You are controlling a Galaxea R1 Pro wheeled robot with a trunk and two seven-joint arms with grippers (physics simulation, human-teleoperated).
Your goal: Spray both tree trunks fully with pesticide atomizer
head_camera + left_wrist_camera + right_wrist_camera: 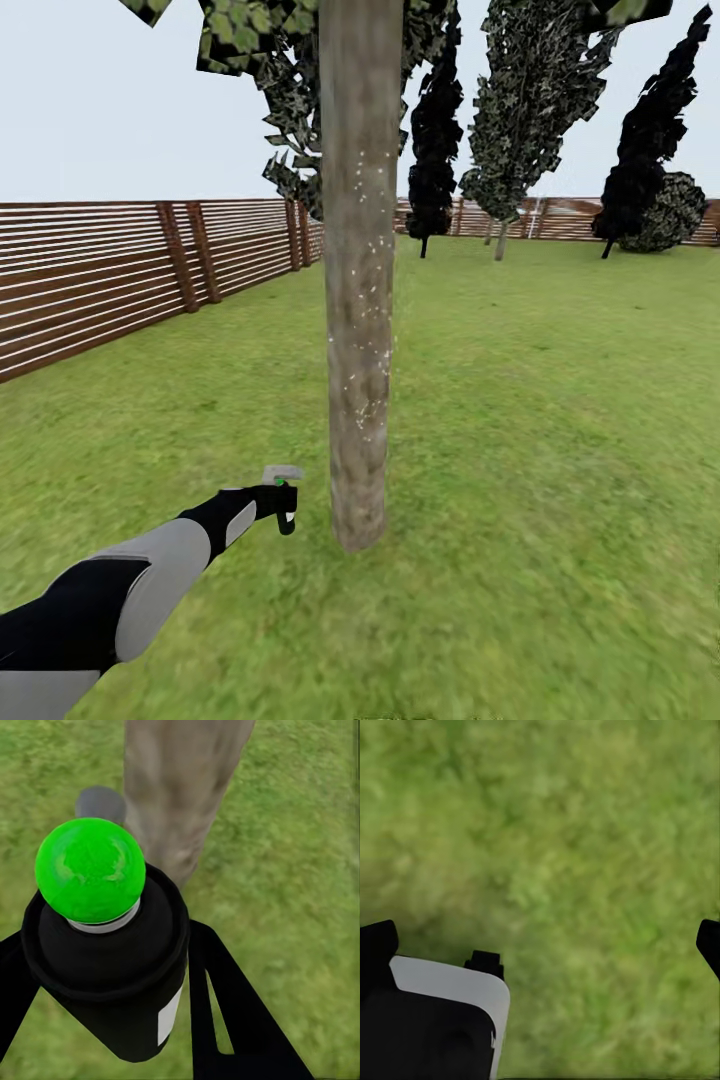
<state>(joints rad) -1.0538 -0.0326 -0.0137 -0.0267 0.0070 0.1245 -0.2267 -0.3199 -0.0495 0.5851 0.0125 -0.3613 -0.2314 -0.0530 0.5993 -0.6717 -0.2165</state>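
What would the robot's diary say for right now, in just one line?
left gripper: holds pesticide atomizer | aimed at: tree trunk | trunk: white specks | right gripper: open over grass

The thick straight bark tree trunk [357, 300] is mottled grey-brown, flecked with tiny white specks. Just beside the trunk, the black cylindrical atomizer with its glossy green ball top [91, 870] carries a white label. Behind the trunk, brown horizontal-slat wooden fence [100, 270] borders bright green lawn [550, 420].

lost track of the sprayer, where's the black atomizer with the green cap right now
The black atomizer with the round green cap sits in the left pincer, held low over the green lawn just left of the grey-brown tree trunk in the head view.
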